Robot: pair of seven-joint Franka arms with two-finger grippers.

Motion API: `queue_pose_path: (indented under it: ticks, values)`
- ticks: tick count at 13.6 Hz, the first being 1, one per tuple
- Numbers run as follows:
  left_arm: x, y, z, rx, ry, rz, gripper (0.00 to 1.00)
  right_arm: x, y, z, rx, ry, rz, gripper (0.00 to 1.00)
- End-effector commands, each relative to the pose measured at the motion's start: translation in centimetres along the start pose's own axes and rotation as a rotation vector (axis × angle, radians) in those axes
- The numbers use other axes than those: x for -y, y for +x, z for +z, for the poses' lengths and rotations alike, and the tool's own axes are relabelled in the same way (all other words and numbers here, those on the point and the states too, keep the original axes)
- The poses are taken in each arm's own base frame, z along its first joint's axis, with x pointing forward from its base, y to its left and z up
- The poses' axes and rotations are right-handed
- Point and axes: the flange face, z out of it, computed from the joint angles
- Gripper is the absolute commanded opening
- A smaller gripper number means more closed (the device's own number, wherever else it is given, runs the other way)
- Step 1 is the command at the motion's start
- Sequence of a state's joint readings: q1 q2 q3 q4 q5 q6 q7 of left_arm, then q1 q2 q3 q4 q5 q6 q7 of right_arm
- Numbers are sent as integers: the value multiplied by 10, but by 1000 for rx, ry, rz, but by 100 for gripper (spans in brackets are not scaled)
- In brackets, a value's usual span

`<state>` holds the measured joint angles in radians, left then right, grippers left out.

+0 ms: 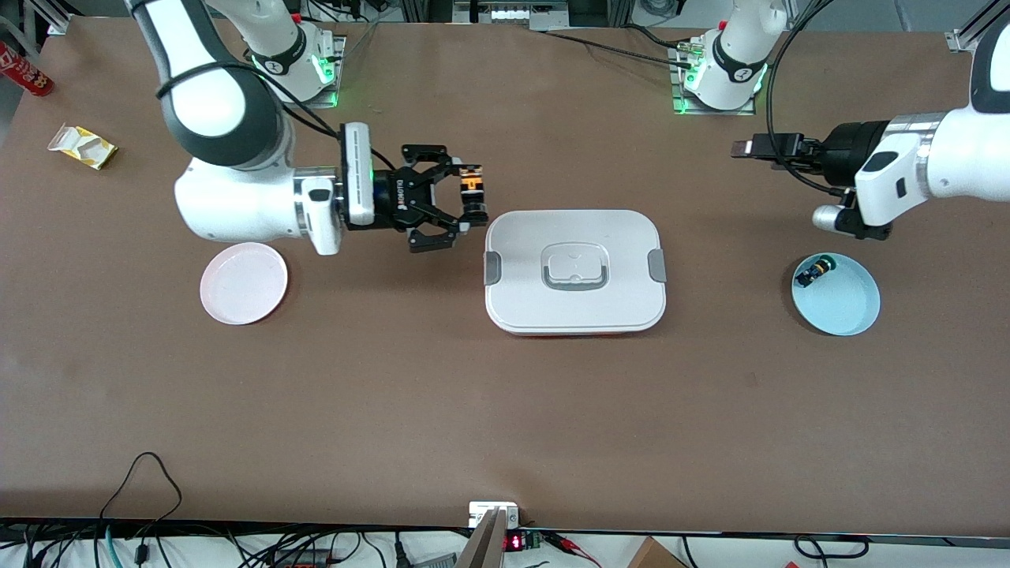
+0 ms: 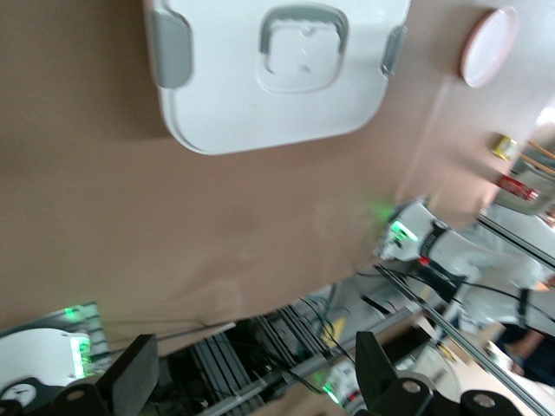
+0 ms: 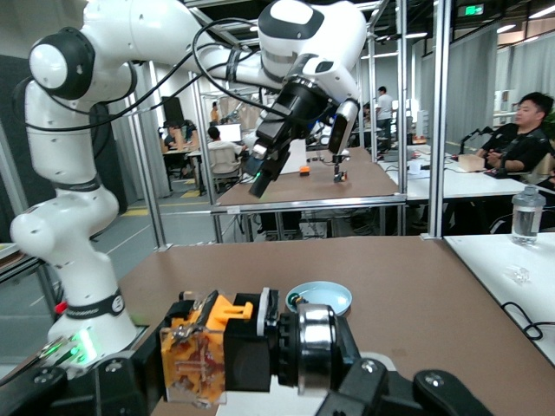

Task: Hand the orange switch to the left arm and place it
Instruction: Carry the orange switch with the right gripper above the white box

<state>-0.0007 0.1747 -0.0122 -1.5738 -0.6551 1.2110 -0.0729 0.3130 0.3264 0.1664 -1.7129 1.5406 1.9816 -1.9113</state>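
A brown worktop (image 1: 505,410) spans the scene, with both arm bases along its robot-side edge. The white box (image 1: 574,272) sits lid-on near the middle of the worktop. The right gripper (image 1: 472,199) is held horizontally in the air just beside the box, toward the right arm's end, its fingers closed on the orange switch (image 1: 471,183); the right wrist view shows the switch (image 3: 234,351) clamped crosswise between the fingertips. A pink plate (image 1: 243,282) lies on the worktop under the right arm's forearm. The left gripper (image 1: 750,147) hangs in the air toward the left arm's end of the worktop, its fingers (image 2: 130,381) spread wide apart and holding nothing. A blue plate (image 1: 836,294) lies near that end, carrying a small black switch (image 1: 813,273) with a green and yellow cap. A yellow carton (image 1: 82,147) and a red can (image 1: 24,69) lie near the corner at the right arm's end.
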Motion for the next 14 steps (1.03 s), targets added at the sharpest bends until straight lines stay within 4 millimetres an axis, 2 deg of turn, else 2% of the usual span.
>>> queue_pose_path:
  ticks: [1, 3, 4, 6, 8, 11, 14]
  values:
    - [3, 15, 5, 58, -86, 9, 100, 6, 7, 32, -64, -53, 20, 2]
    - [2, 25, 18, 86, -95, 15, 100, 16, 5, 57, -103, -59, 60, 2]
    - [-17, 28, 33, 102, -118, 44, 100, 16, 0, 67, -100, -75, 75, 2]
    - [-36, 24, 33, 109, -240, 90, 100, 16, 4, 85, -108, -87, 76, 2]
    - [-52, 21, 33, 96, -331, 141, 100, 18, -5, 104, -110, -125, 114, 2]
    - [-52, 42, 36, -31, -509, 206, 100, 20, 1, 113, -113, -145, 121, 2]
    - [-42, 68, 67, -137, -653, 268, 100, 19, 11, 113, -140, -149, 128, 2]
